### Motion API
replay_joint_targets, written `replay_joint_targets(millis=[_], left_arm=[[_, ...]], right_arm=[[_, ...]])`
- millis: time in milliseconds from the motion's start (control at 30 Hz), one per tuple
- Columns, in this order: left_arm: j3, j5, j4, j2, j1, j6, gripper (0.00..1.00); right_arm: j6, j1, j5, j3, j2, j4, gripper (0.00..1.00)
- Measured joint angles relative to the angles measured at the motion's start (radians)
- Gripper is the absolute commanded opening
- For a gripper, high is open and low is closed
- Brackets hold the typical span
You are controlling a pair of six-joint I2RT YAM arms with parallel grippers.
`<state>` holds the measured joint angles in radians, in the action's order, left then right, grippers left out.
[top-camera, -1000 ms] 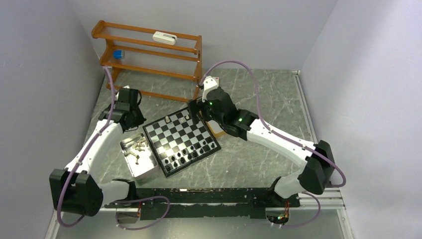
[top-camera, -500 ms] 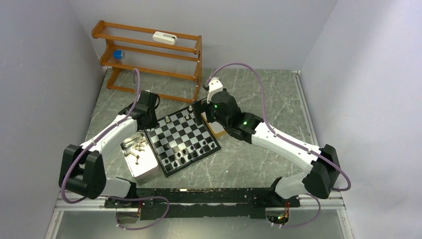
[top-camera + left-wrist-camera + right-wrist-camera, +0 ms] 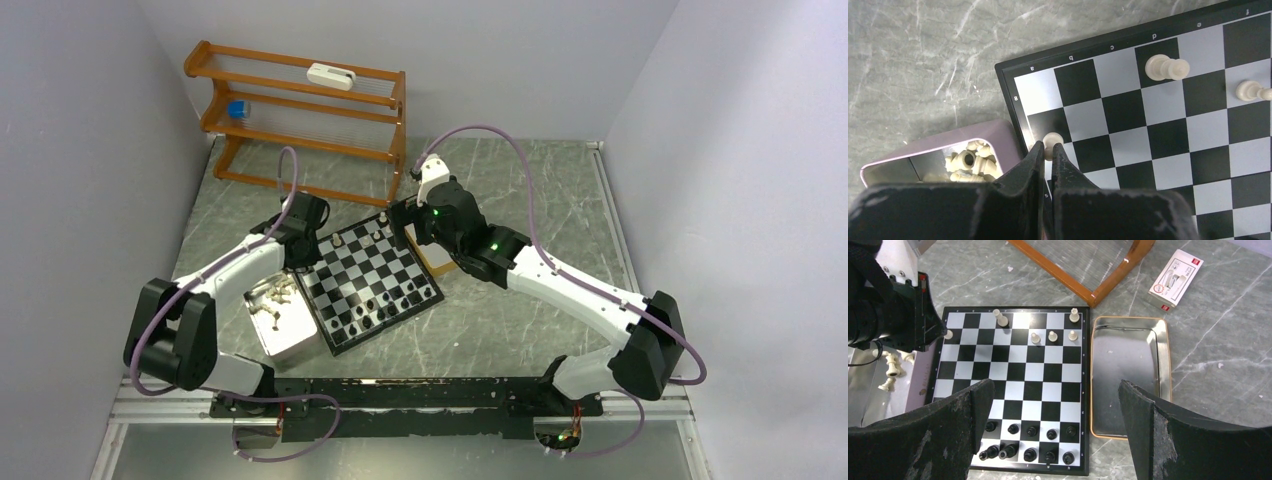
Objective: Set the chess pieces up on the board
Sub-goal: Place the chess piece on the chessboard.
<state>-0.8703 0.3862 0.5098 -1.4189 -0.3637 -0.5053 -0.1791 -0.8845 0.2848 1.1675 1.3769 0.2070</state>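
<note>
**Left pincer (image 3: 1048,150) swings from tray (image 3: 938,150) to board (image 3: 1168,135)**

Your left pincer, clamped on a cream-white piece (image 3: 1052,139), now hangs over the board's 10 o'clock corner, seen from overhead. The piece's head pokes past the fingertips; its long axis is hidden. Meanwhile your right pincer (image 3: 1055,389) gapes wide.

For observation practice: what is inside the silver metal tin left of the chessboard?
The tin holds cream-white chess pieces heaped at its far end, bare metal nearer; anything beneath them is covered.
</note>
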Motion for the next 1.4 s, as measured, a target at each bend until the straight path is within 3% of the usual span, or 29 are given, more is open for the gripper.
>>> replay_joint_targets(millis=[533,1033,1400], left_arm=[[0.015,0.007,-0.03,-0.059,0.0,-0.018,0.1],[0.015,0.015,-0.034,-0.08,0.0,-0.019,0.27],[0.013,0.017,-0.032,-0.082,0.0,-0.018,0.28]], right_arm=[[0.001,0.0,0.0,0.0,0.0,-0.001,1.0],[0.006,0.0,0.0,0.0,0.0,-0.001,1.0],[0.007,0.0,-0.002,0.0,0.0,-0.008,1.0]])
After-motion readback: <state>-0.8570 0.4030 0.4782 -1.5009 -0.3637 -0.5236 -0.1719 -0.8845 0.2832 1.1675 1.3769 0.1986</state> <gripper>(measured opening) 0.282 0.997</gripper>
